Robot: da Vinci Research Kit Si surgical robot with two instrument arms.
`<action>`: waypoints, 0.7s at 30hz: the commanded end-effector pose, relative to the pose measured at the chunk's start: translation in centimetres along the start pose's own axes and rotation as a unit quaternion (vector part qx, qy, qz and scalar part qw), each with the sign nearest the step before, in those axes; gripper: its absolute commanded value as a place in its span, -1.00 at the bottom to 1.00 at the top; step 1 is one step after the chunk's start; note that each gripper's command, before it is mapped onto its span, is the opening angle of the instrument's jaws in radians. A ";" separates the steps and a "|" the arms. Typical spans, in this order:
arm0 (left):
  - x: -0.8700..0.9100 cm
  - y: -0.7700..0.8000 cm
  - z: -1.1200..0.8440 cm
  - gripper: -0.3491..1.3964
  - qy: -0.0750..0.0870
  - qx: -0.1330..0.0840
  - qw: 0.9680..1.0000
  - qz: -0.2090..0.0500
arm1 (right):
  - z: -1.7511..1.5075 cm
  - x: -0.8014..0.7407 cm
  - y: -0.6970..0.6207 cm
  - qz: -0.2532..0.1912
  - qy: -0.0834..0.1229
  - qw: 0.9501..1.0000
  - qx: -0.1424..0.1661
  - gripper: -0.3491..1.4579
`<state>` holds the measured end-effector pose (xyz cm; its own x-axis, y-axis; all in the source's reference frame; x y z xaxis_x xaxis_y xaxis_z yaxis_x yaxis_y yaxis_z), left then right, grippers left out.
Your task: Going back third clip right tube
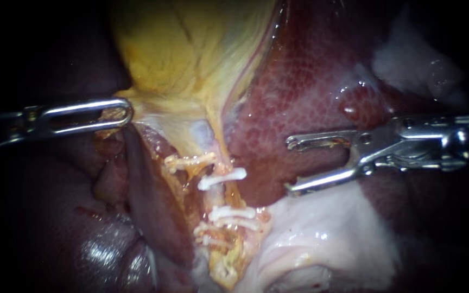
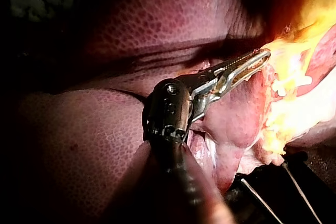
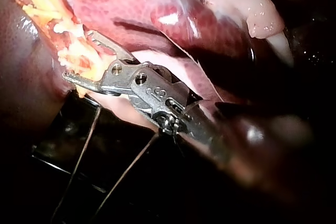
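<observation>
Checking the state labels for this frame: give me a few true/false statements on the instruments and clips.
1. The right instrument has open, empty jaws. True.
2. Its jaws touch a clip. False: they stand clear of the white clips, off to the side over the liver.
3. The left instrument is shut on the edge of the gallbladder. True.
4. No clips are in place. False: several white clips show below the gallbladder.

The mottled dark red liver [image 1: 310, 70] is seen beside the yellow gallbladder [image 1: 191, 49], and pale tissue [image 1: 332, 233] is spread beneath them.
</observation>
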<state>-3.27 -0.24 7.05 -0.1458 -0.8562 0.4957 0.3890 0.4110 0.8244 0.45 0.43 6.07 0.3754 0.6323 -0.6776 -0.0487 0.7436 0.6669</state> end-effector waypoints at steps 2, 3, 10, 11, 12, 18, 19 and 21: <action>0.12 0.00 0.12 -1.00 0.008 0.002 1.000 0.004 | 0.01 -0.01 0.00 0.001 0.001 1.000 0.001 0.05; 0.19 0.01 0.21 -1.00 0.013 0.003 1.000 0.009 | 0.01 -0.01 0.00 0.000 0.001 1.000 0.003 0.05; 0.43 0.06 0.73 -1.00 0.027 0.013 0.999 0.012 | 0.01 -0.02 0.00 0.000 0.001 1.000 0.003 0.05; 0.45 0.06 0.78 -1.00 0.028 0.014 0.999 0.012 | 0.01 -0.02 0.00 0.000 0.001 1.000 0.003 0.05; 0.46 0.06 0.82 -1.00 0.028 0.014 0.999 0.013 | 0.01 -0.02 0.00 0.000 0.001 1.000 0.003 0.05; 0.47 0.02 0.87 -1.00 0.030 0.015 0.999 0.013 | 0.00 -0.02 0.00 0.000 0.001 1.000 0.005 0.05; 0.47 0.02 0.87 -1.00 0.030 0.015 0.999 0.013 | 0.00 -0.02 0.00 0.000 0.001 1.000 0.005 0.05; 0.47 0.02 0.87 -1.00 0.030 0.015 0.999 0.013 | 0.00 -0.02 -0.01 0.000 0.001 1.000 0.005 0.05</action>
<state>-4.12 -0.36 7.54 -0.0814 -0.8619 0.5005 0.3634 0.4419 0.8201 0.43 0.41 6.09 0.3722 0.6327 -0.6791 -0.0392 0.7417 0.6696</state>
